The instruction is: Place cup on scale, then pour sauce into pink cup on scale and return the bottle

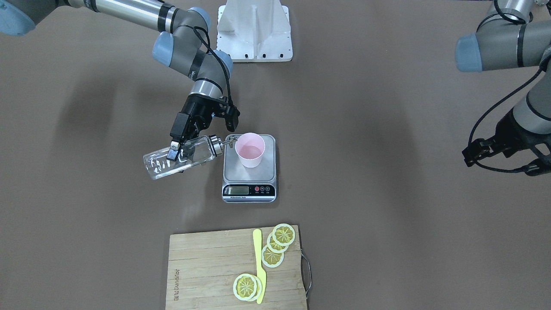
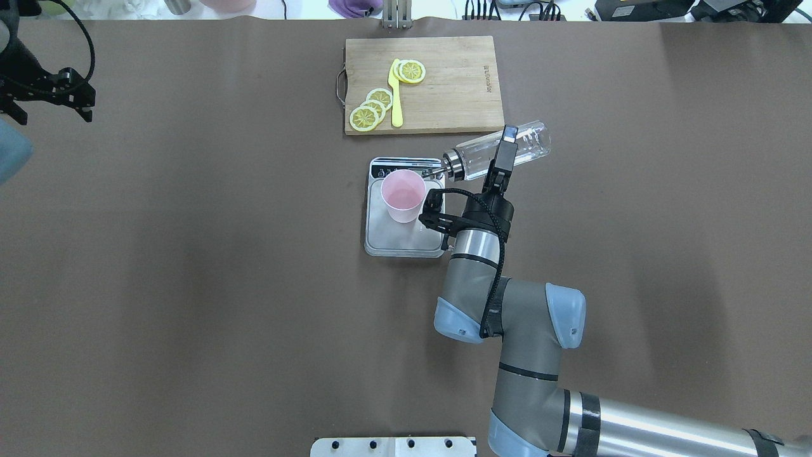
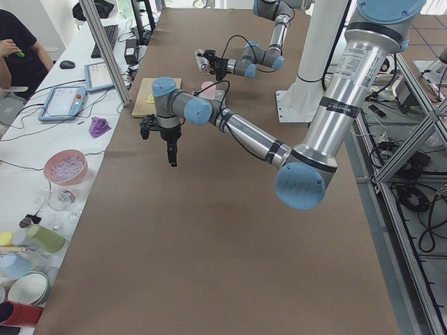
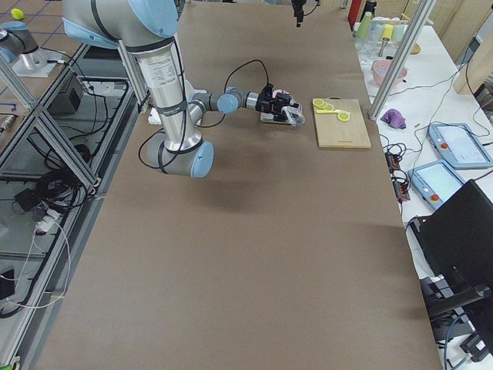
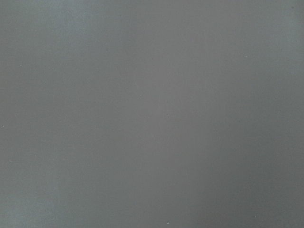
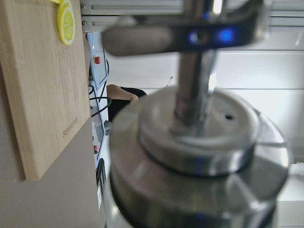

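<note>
Bottle (image 1: 199, 151) lies tipped, clamped within right end effector (image 1: 175, 156), spout at cup (image 1: 250, 149) rim.

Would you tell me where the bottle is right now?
In the overhead view the bottle is right of centre, tipped in the right gripper, its spout at the rim of the cup on the scale.

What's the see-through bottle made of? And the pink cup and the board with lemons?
The bottle looks like clear glass, maybe hard plastic: the table shows through and it glints. Its cap looks like shiny metal. The pink cup seems smooth, matte plastic, possibly paper. The cutting board looks like wood, with pale glued strips.
</note>
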`<act>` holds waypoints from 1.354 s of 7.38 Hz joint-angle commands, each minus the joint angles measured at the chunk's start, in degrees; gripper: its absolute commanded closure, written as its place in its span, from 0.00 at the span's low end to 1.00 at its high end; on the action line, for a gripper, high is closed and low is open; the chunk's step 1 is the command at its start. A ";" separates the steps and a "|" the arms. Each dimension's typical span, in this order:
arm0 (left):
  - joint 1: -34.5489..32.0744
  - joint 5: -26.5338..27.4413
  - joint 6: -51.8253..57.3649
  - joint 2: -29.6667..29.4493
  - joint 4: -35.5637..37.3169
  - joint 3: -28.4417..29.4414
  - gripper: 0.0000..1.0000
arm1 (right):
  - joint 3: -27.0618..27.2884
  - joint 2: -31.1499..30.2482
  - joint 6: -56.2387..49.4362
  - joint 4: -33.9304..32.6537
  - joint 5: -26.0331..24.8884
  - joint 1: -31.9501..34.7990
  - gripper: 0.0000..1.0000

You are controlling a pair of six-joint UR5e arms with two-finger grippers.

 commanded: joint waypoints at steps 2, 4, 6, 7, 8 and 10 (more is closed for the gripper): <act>-0.02 -0.02 0.00 0.00 -0.13 0.22 0.02 | -0.23 -0.80 0.00 0.00 -1.11 0.02 1.00; -0.02 -0.02 0.00 0.00 -0.22 0.39 0.02 | -0.23 -0.98 0.00 0.09 -1.99 0.11 1.00; -0.02 -0.02 0.00 0.00 -0.22 0.48 0.02 | -0.23 -1.25 0.00 0.09 -3.83 0.11 1.00; -0.02 -0.02 0.00 0.00 -0.13 0.48 0.02 | -0.41 -1.07 0.00 0.09 -5.06 0.11 1.00; -0.28 -1.07 0.00 0.00 -0.22 0.91 0.02 | -0.41 -0.98 0.00 0.09 -5.15 0.11 1.00; -0.63 -2.22 0.00 0.00 -1.45 1.88 0.02 | -0.50 -1.07 -0.09 0.09 -6.64 0.11 1.00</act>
